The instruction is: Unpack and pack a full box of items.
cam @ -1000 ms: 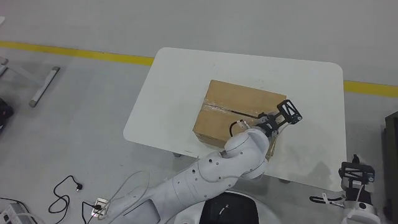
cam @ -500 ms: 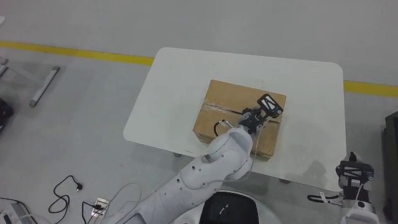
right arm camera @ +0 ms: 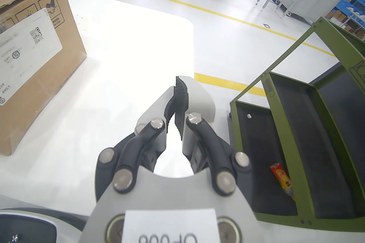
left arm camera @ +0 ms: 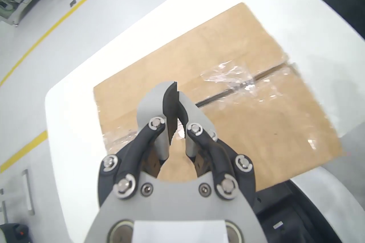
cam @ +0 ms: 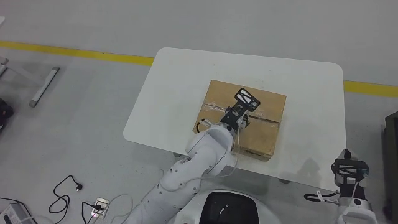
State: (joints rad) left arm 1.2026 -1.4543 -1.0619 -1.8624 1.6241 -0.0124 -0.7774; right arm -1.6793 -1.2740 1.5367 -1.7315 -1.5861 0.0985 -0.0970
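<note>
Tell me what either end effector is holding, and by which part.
Nothing. The left end effector is shut and empty over the box; the right end effector is shut and empty too.

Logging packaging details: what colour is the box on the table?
Plain brown cardboard; the box shows best in the left wrist view.

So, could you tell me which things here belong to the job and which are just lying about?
Job: the taped cardboard box on the white table; the left gripper, shut, above the box.
Lying about: the green cart with a red packet in it; cables on the floor.
</note>
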